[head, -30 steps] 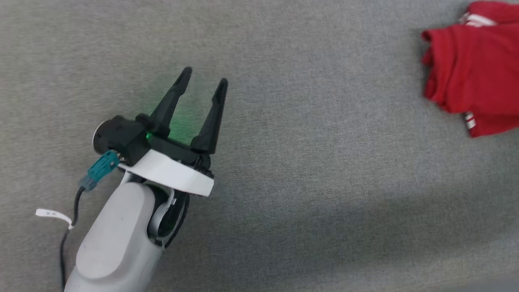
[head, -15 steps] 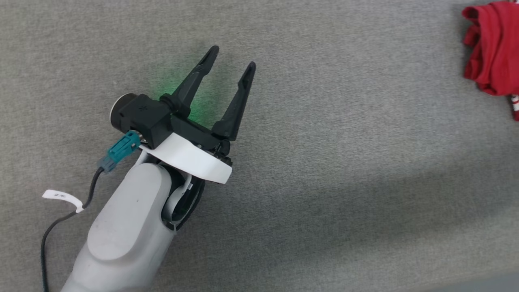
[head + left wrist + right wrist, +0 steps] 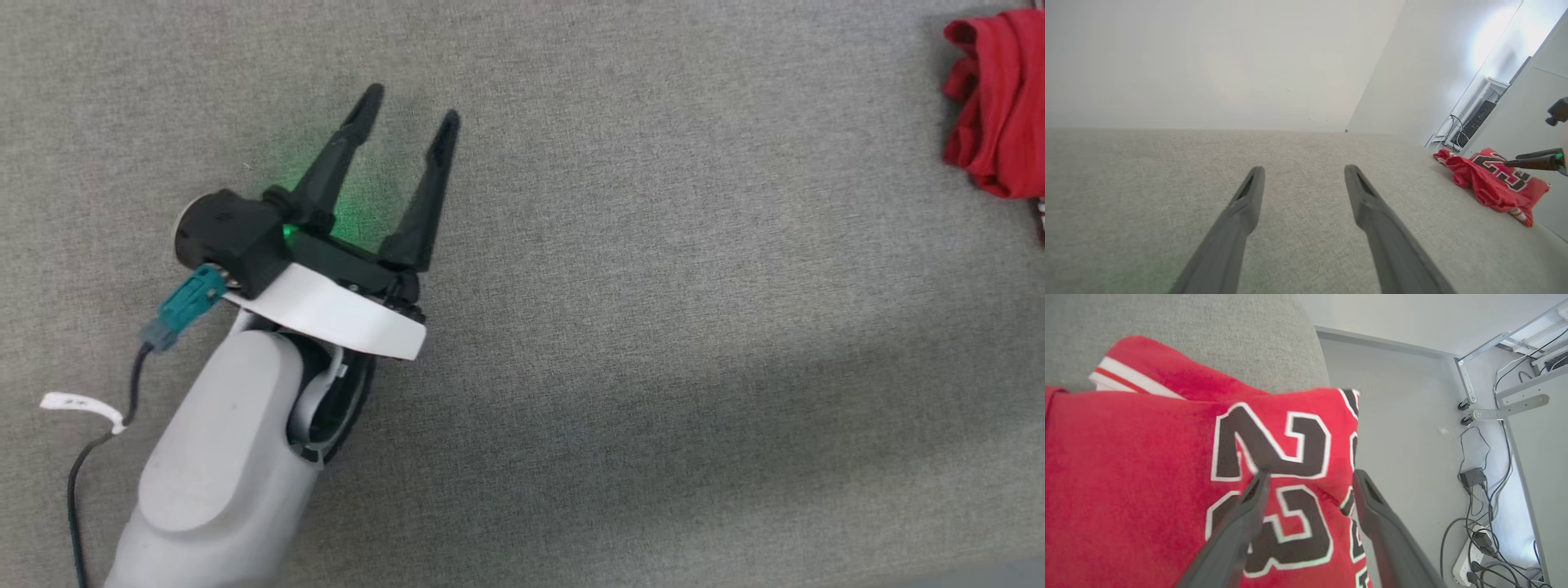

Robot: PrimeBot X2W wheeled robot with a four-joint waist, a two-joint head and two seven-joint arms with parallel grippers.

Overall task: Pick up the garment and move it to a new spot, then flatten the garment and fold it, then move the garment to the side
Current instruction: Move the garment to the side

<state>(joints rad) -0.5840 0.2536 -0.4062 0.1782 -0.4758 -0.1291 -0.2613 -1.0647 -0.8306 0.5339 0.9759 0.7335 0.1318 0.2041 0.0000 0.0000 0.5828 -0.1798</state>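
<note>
Several cables, power strip on floor beyond table.

I get soft even light on the head view, a broad shadow low across the grey surface and a green glow by the left gripper, the left wrist view hazy with glare top right, both wrist views' near fingers blurred.

Left pincer spread, pale forearm angled up-right, right pincer apparently parted too
</note>
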